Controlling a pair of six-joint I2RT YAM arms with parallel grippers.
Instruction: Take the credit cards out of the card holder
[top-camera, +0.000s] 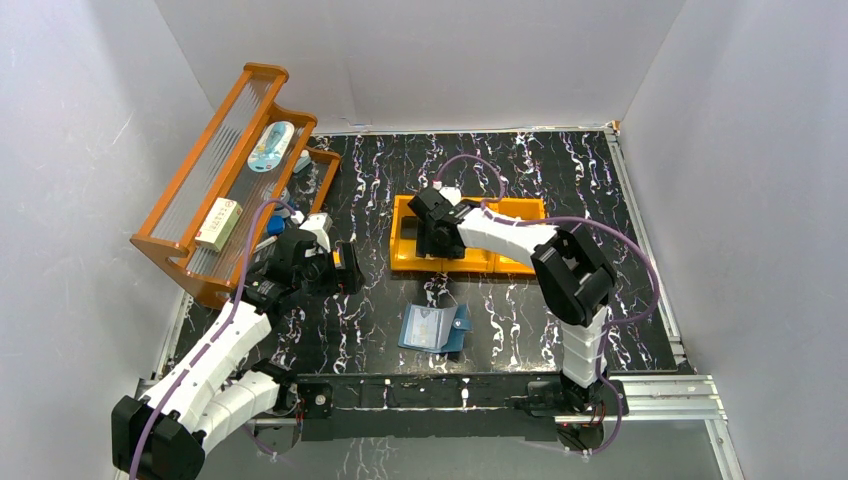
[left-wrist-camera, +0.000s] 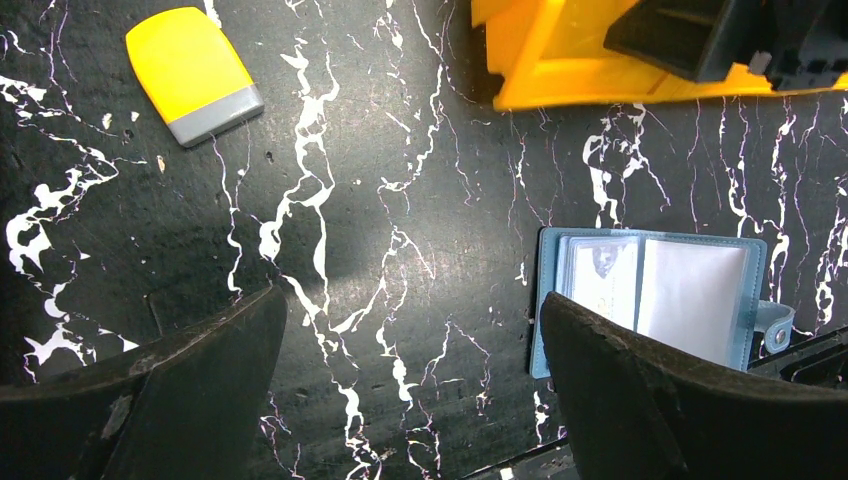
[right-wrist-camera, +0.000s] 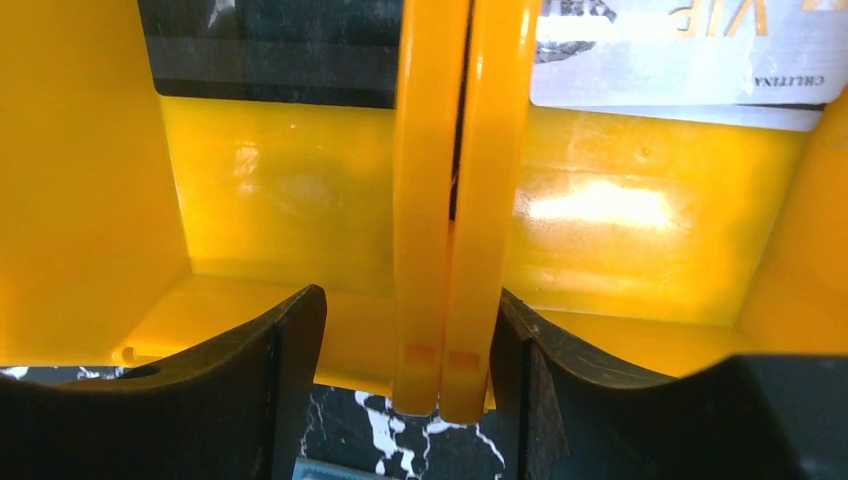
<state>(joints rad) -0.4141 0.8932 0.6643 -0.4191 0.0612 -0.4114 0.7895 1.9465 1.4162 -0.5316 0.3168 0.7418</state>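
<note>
Black fingers of left hand (left-wrist-camera: 412, 300) nearest lens: spread wide, nothing between them. Small teal-blue bifold card holder (left-wrist-camera: 650, 300) lies open flat on black marbled desk (left-wrist-camera: 400, 150), just beside finger on view's right; long axis left-right, tab at right.

Right hand (right-wrist-camera: 410, 300) open, empty, straddling divider of orange plastic bin (right-wrist-camera: 600, 250). Dark credit card (right-wrist-camera: 270, 50) and pale lettered credit card (right-wrist-camera: 680, 50) lie inside.

Top view: both hands about equally near holder. Cannot tell if pockets hold more.
</note>
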